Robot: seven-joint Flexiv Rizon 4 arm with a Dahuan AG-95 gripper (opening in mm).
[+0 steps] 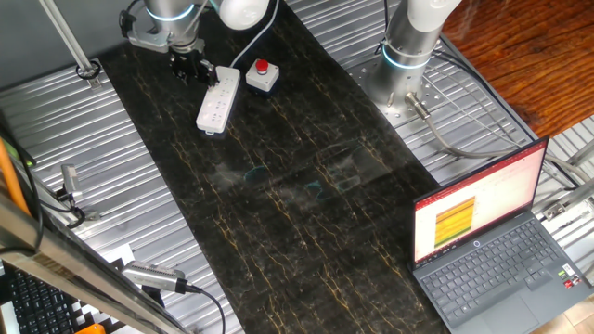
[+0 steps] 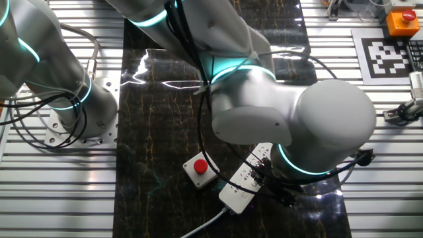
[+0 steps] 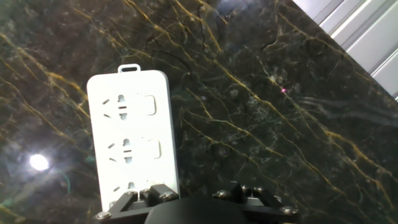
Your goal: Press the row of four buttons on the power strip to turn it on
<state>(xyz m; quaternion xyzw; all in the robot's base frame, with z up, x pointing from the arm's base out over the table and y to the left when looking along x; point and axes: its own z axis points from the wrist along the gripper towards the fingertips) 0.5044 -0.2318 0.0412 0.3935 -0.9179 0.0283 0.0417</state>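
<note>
The power strip (image 1: 218, 100) is a long white bar lying on the dark marbled mat (image 1: 306, 186), its cable end toward the back. In the hand view the power strip (image 3: 134, 137) runs up from the bottom edge, showing two sockets, each with a rectangular button (image 3: 150, 102) to its right. My gripper (image 1: 192, 68) hangs at the strip's back end, just left of it. In the other fixed view the arm's wrist covers part of the power strip (image 2: 243, 180), and the gripper (image 2: 269, 178) is dark beside it. The hand view shows the fingertips at its bottom edge.
A small white box with a red round button (image 1: 263, 75) sits right of the strip's back end. A second arm's base (image 1: 406, 57) stands at back right. An open laptop (image 1: 492, 246) is at front right. Slatted metal tabletop (image 1: 121, 186) flanks the mat.
</note>
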